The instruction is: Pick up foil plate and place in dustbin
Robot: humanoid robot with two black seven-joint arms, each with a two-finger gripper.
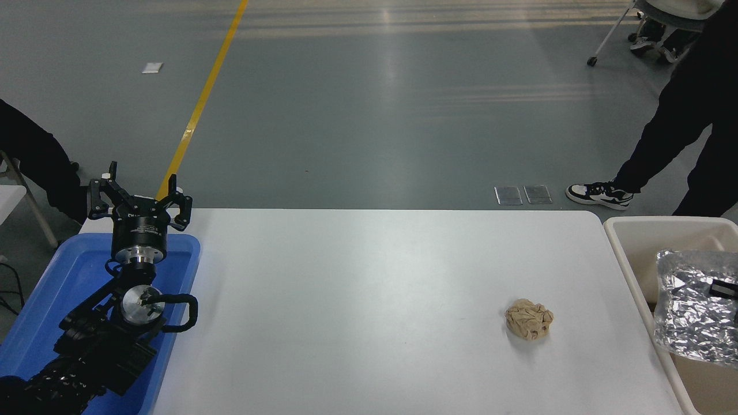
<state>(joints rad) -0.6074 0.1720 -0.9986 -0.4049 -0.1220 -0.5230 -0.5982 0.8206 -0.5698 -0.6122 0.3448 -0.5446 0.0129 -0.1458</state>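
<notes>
We see the foil plate at the right edge of the head view, its crinkled silver face turned up toward us, over the opening of the dustbin; its near left corner overlaps the bin's left rim. Whether it rests on that rim or hangs clear, we cannot tell. A small dark piece at the plate's right edge is likely the right gripper, but too little of it shows for us to tell how its fingers stand. The cream bin sits just beside the white surface, on which a crumpled tan paper ball lies near the right end. Our left gripper is parked over the blue tray at lower left, its fingers spread apart and holding nothing.
</notes>
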